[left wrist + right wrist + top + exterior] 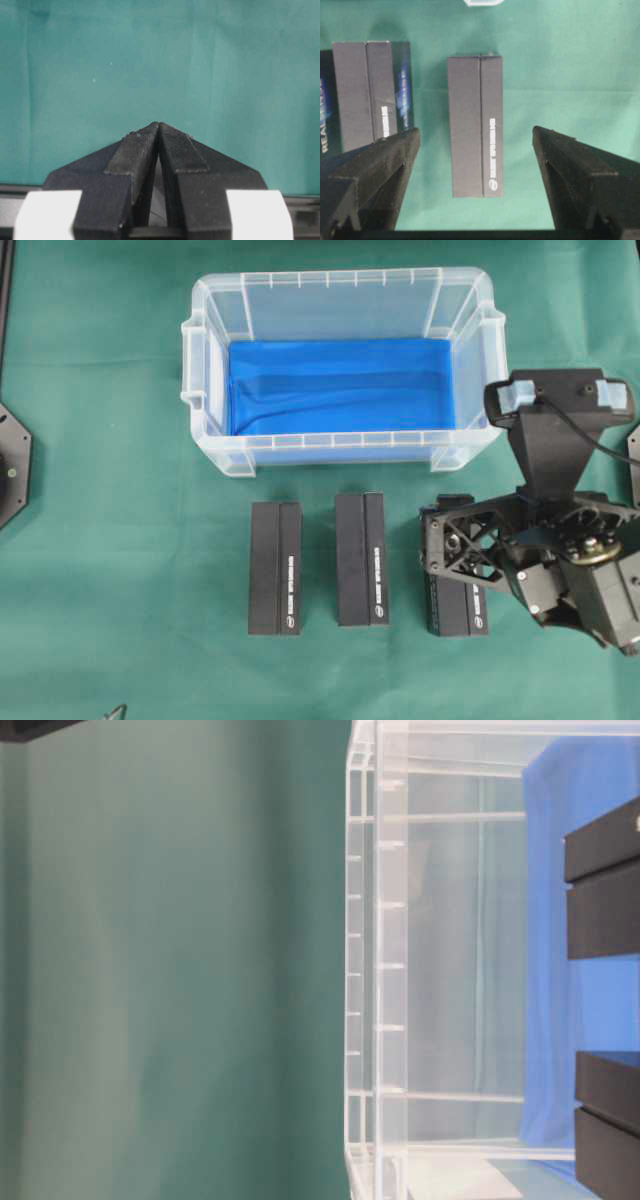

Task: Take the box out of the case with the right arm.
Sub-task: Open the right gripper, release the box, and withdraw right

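Observation:
The clear case [340,280] stands at the back middle of the table, and only its blue sheet [340,385] shows inside. Three black boxes lie on the green cloth in front of it: left [275,568], middle [361,558] and right [462,612]. My right gripper [452,548] hovers over the right box. In the right wrist view this gripper [475,131] is open, its fingers wide on either side of that box [475,95] without touching it. My left gripper [158,125] is shut on nothing above bare cloth.
The neighbouring box [365,90] lies close to the left of the right gripper's left finger [380,160]. A black arm base [12,465] sits at the table's left edge. The table-level view shows the case wall [440,970] and two black boxes [605,900] [605,1120].

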{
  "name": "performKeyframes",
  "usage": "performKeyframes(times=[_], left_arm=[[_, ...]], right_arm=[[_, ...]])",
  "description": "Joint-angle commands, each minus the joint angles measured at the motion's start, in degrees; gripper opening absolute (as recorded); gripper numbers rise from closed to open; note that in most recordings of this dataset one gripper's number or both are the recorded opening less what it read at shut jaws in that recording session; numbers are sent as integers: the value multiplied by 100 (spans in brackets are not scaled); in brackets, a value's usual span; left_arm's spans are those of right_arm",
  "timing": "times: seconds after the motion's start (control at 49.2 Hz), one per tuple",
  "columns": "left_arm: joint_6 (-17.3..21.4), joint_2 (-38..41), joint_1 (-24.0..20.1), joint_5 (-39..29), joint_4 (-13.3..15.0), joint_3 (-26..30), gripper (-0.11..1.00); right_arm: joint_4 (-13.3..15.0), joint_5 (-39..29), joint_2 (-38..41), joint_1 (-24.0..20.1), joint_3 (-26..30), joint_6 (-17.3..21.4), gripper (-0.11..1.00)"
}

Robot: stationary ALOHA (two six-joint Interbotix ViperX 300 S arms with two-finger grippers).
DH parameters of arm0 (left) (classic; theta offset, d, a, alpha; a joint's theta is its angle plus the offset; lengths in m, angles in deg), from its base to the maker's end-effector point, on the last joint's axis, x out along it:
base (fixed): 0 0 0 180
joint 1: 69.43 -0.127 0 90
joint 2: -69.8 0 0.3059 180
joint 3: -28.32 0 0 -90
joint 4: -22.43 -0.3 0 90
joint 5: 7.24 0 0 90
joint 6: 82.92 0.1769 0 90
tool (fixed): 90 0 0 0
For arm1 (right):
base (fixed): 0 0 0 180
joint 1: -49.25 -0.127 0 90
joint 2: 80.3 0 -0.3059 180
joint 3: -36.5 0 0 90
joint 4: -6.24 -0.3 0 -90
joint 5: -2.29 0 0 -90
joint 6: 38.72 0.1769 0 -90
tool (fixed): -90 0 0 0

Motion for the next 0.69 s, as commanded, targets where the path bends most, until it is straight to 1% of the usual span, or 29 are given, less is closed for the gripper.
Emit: performKeyframes(times=[0.0,0.142,0.284,0.427,0.67], left_arm=[[0,26,18,26,-26,53,2],[0,26,9,26,-18,62,2],[-9,26,18,26,-18,62,2],[-9,26,18,26,-18,62,2],[0,18,18,26,-18,62,2]], right_arm=[[26,-35,-149,18,114,-35,88],[26,-44,-193,26,53,-158,88],[18,-44,-404,9,-237,-158,88],[0,44,-861,-79,-791,26,88],[-9,167,-1749,-325,-1758,519,88]])
